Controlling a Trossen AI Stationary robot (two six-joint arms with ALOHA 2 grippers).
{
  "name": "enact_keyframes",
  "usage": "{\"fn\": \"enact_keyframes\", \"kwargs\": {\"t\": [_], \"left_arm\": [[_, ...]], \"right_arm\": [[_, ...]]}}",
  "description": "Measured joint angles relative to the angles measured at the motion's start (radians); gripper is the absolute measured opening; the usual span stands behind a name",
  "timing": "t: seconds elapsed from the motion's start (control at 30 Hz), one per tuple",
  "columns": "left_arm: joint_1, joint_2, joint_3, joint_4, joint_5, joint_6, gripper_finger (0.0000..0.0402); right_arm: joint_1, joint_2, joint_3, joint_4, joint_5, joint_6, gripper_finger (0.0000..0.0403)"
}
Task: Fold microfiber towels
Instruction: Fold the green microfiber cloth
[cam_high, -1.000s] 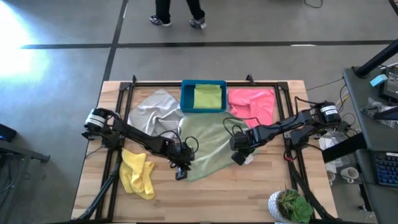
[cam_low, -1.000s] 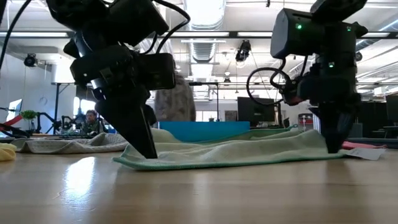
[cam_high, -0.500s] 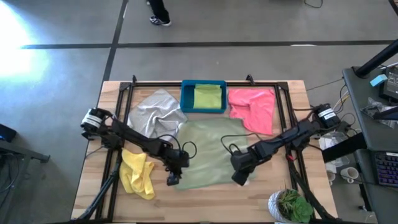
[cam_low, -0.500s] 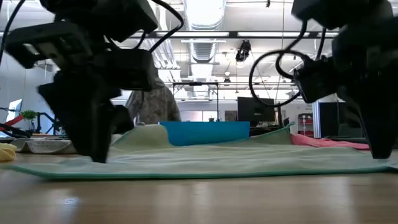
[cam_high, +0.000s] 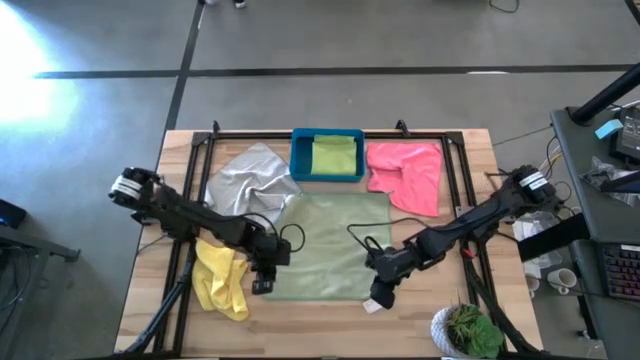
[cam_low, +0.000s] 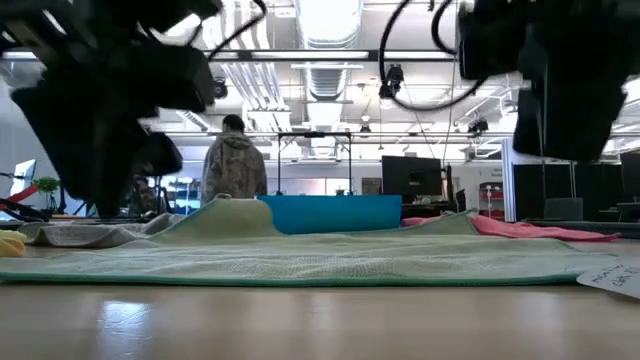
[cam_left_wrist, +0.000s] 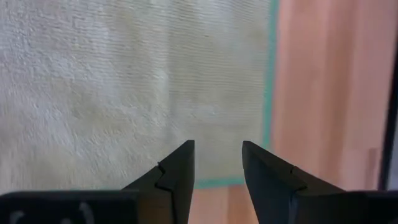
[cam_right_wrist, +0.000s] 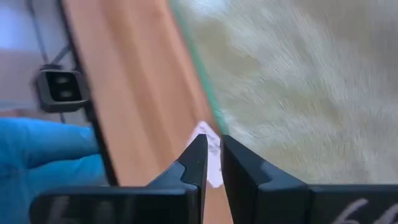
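Your pale sage green towel (cam_high: 329, 243) lies spread flat in the middle of the counter (cam_high: 445, 315), its near edge running between the two hands. Your left hand (cam_high: 262, 285) sits at the towel's near left corner with its fingers (cam_left_wrist: 177, 177) parted over the teal hem, gripping nothing. Your right hand (cam_high: 378, 297) is at the near right corner, fingers almost closed, with a small white tag (cam_right_wrist: 210, 152) showing at their tips. Behind the towel, the grey towel (cam_high: 246, 177) lies rumpled, the lime green one (cam_high: 333, 157) rests in the blue bin (cam_high: 298, 158), and the pink one (cam_high: 408, 172) lies to the right. The yellow towel (cam_high: 221, 281) is bunched beside your left arm.
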Motion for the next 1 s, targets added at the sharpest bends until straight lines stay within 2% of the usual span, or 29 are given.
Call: {"fn": "enact_keyframes", "kwargs": {"t": [0.1,0.27,0.4,0.5,0.7,0.8,1.0], "left_arm": [[-0.038,-0.055,0.011,-0.02,-0.016,0.001,0.0118],[-0.131,-0.114,0.062,-0.088,-0.163,0.002,0.0118],[-0.21,-0.117,0.099,-0.122,-0.282,0.0,0.0118],[-0.262,-0.094,0.106,-0.14,-0.335,0.0,0.0118],[-0.32,-0.018,0.103,-0.135,-0.35,-0.054,0.0118],[-0.332,0.019,0.111,-0.132,-0.35,-0.071,0.0118],[-0.342,0.058,0.109,-0.126,-0.338,-0.078,0.0118]], "right_arm": [[0.011,-0.057,0.004,-0.022,0.009,-0.048,0.0036],[0.047,-0.154,0.009,-0.09,0.046,-0.134,0.0036],[0.083,-0.209,0.007,-0.145,0.067,-0.196,0.0036],[0.107,-0.222,0.007,-0.184,0.069,-0.211,0.0036],[0.14,-0.193,0.005,-0.312,0.057,-0.174,0.0036],[0.151,-0.169,0.005,-0.306,0.046,-0.154,0.0041],[0.158,-0.113,0.013,-0.3,0.032,-0.149,0.0084]]}}
